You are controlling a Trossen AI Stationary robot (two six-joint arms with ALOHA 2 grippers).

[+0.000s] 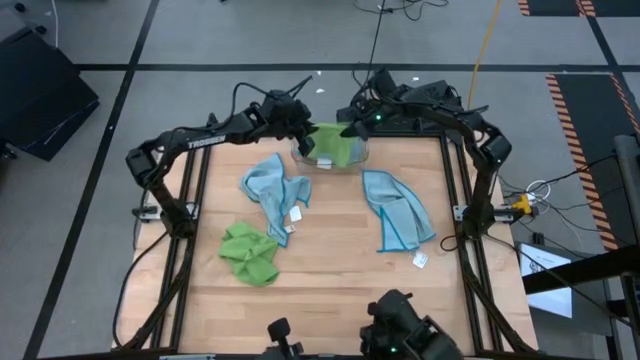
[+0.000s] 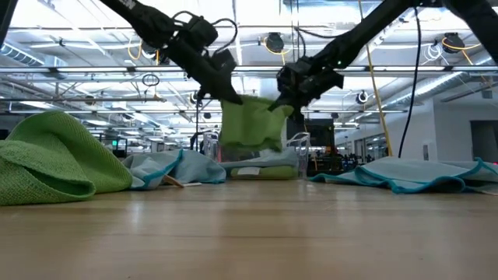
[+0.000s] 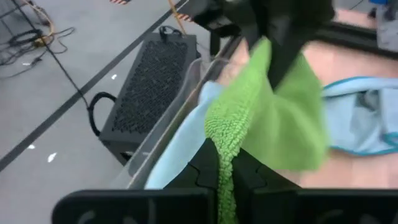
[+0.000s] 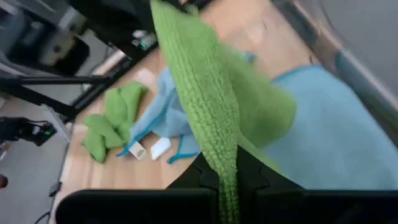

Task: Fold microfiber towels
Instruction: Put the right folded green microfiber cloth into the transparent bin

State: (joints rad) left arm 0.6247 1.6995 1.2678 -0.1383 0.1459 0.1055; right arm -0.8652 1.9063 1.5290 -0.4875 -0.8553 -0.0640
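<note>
Both arms hold one green towel (image 1: 333, 146) stretched above the clear bin (image 1: 358, 157) at the table's far edge, left fingers (image 1: 306, 140) and right fingers (image 1: 352, 128) clamped on opposite corners, likely needing carrying to bare table (image 1: 330, 270) next for folding.

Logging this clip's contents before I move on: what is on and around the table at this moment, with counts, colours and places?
Lime green microfiber towel, held: one, lifted over the bin at the table's far edge, pinched by both grippers.
Lime green microfiber towel, crumpled: one, near-left part of the table.
Light blue microfiber towel, bunched: one, left of centre, white tag showing.
Light blue microfiber towel, spread: one, right of centre.
Light blue cloth in the bin: count cannot be told.
Clear plastic bin: one, far edge, centre.
Wooden table: one, light wood.
Left gripper: shut on the held towel's left edge.
Right gripper: shut on its right edge.
</note>
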